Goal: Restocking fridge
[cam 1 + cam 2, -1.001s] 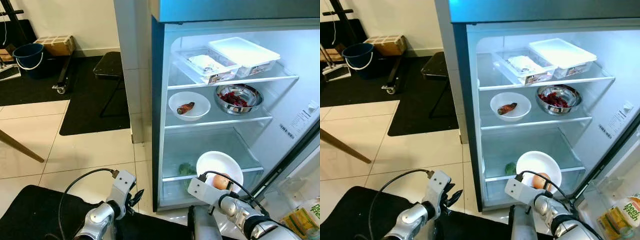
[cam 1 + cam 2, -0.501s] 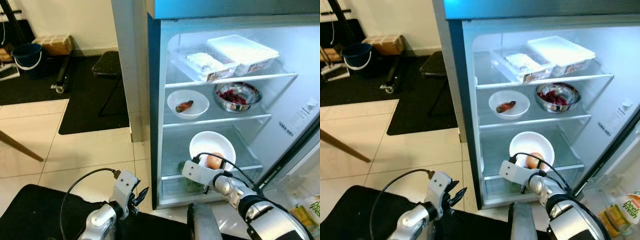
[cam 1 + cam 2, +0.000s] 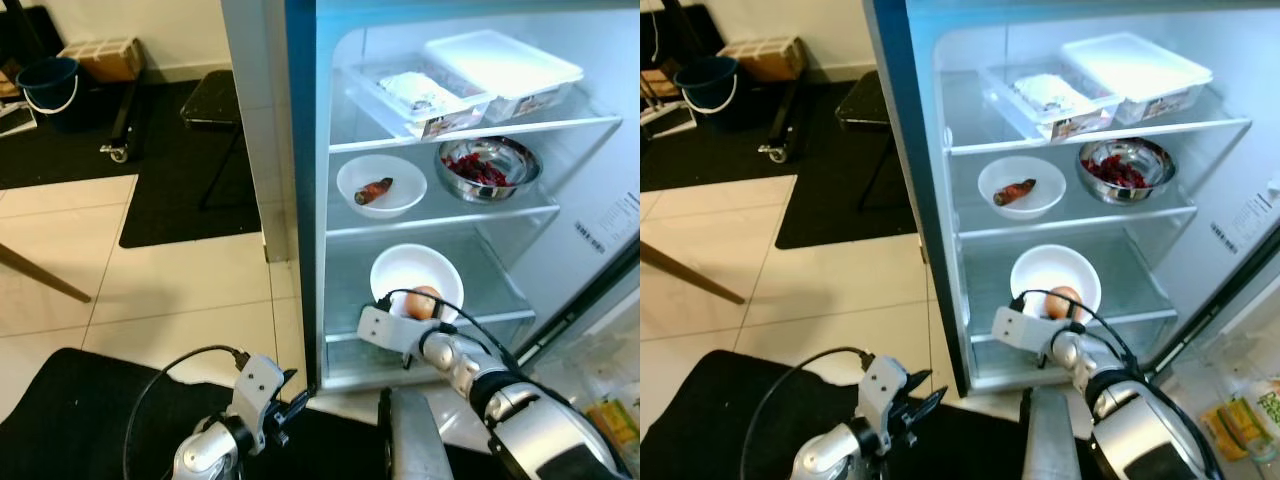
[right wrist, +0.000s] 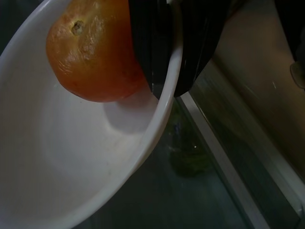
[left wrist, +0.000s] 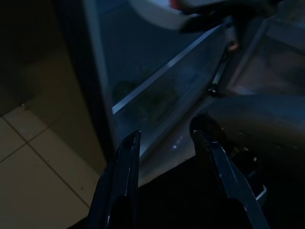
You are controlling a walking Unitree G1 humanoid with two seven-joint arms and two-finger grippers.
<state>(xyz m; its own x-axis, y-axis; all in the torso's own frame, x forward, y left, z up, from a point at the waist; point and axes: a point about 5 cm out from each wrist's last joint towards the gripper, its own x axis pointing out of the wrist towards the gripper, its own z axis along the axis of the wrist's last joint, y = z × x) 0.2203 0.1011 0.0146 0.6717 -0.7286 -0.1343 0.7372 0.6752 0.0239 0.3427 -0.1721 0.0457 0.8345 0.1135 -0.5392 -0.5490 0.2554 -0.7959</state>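
The left gripper [image 5: 164,143] hangs low outside the fridge [image 3: 300,180], fingers spread, empty. The right gripper [image 4: 164,57] pinches the near rim of a white bowl [image 3: 416,282] over the lower shelf, an orange fruit [image 4: 90,57] just beside the inner finger. The bowl looks stiff, smooth, breakable; a rim grip suits it.

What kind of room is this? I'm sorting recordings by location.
Most likely a home kitchen: an open fridge with stocked glass shelves, a bowl with an orange fruit held at the lower shelf by the right hand, and a tiled floor.
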